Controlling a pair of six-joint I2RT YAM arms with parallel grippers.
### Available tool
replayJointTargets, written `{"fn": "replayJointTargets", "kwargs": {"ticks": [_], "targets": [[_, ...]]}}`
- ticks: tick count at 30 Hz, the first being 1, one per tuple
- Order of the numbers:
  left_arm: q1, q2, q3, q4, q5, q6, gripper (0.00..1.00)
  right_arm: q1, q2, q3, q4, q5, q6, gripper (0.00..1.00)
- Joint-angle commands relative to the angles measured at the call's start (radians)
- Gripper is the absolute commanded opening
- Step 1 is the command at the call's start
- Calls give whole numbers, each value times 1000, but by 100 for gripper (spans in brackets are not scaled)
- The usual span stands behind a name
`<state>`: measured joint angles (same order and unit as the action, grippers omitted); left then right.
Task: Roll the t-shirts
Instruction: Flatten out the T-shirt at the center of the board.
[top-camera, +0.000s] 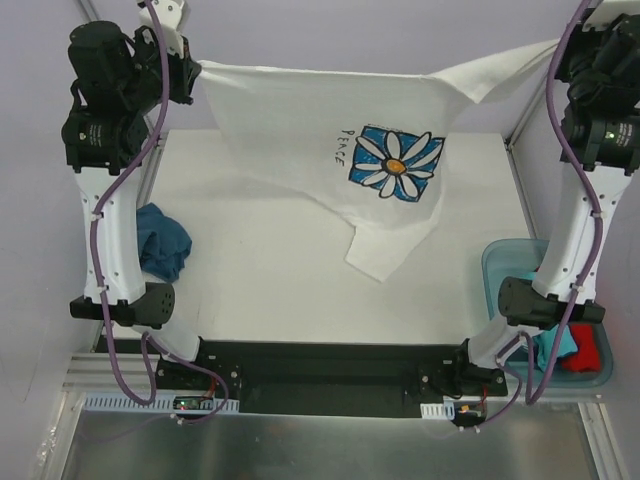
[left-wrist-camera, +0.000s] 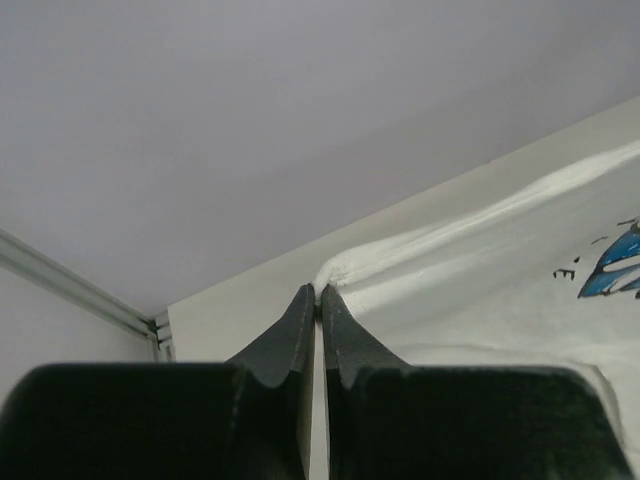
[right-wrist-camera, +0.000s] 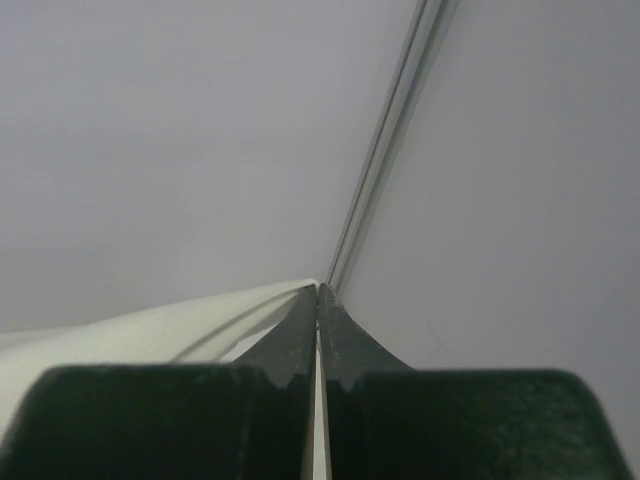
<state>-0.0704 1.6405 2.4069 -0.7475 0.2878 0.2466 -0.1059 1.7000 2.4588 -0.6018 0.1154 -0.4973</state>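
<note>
White t-shirt (top-camera: 300, 120) hangs spread above the far half of the table (top-camera: 260, 270), its top edge running left to right between the arms. The left gripper (left-wrist-camera: 320, 292) and right gripper (right-wrist-camera: 320, 290) are each pinched tight on one end of that edge. The cloth drapes below and between them, equally near both, so laying it flat likely needs both lowering together.

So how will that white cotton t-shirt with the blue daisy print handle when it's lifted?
Probably floppy: the white t-shirt sags between the left gripper and right gripper, its lower edge drooping in folds. Likely light, since two fingertip pinches at its edge carry it. Could slip if tugged.
</note>
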Motion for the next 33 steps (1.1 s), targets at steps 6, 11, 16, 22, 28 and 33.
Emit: {"fn": "replayJointTargets", "kwargs": {"ticks": [6,11,16,22,28,33], "targets": [[17,-295,-61,85,-41,29,0,-41,-361,-78,82,-20,-1,1],[49,-442,-123,85,-50,33,0,-41,-514,-135,19,9,-24,1],[92,-516,-104,83,-29,16,0,-41,-594,-58,-27,18,-29,1],[130,-509,-29,92,-10,-6,0,-41,-588,-20,19,36,-55,1],[130,-417,-2,108,28,-9,0,-41,-501,-36,111,30,-78,1],[130,-346,-216,117,169,5,0,-41,-479,-338,229,-49,-67,1]]}}
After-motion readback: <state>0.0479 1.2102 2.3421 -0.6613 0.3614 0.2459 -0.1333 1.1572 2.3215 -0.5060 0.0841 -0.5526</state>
